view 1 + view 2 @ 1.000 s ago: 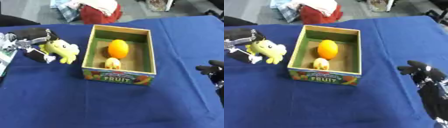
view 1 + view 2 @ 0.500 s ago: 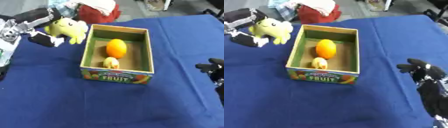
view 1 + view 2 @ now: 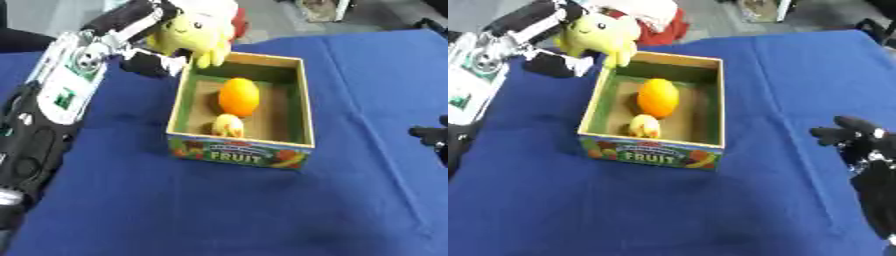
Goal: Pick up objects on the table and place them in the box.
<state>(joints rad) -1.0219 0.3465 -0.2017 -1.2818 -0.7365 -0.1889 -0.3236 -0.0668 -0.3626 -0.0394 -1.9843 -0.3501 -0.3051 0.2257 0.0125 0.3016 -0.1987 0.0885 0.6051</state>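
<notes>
My left hand point(image 3: 144, 22) is shut on a yellow plush toy point(image 3: 197, 37) and holds it in the air over the far left corner of the box point(image 3: 302, 107). The box is cardboard, open on top, with "FRUIT" printed on its front. Inside it lie an orange point(image 3: 239, 96) and a small pale yellow fruit point(image 3: 227, 125). My right hand point(image 3: 859, 142) hovers above the right edge of the table, its fingers relaxed, holding nothing.
A blue cloth point(image 3: 219, 210) covers the table. Beyond the far edge lies a red and white heap point(image 3: 662, 22) of things. My left forearm point(image 3: 52, 95) stretches along the left side of the table.
My left hand has carried the plush toy up and to the right, from the table left of the box to above the box's far left corner. The right hand stays put.
</notes>
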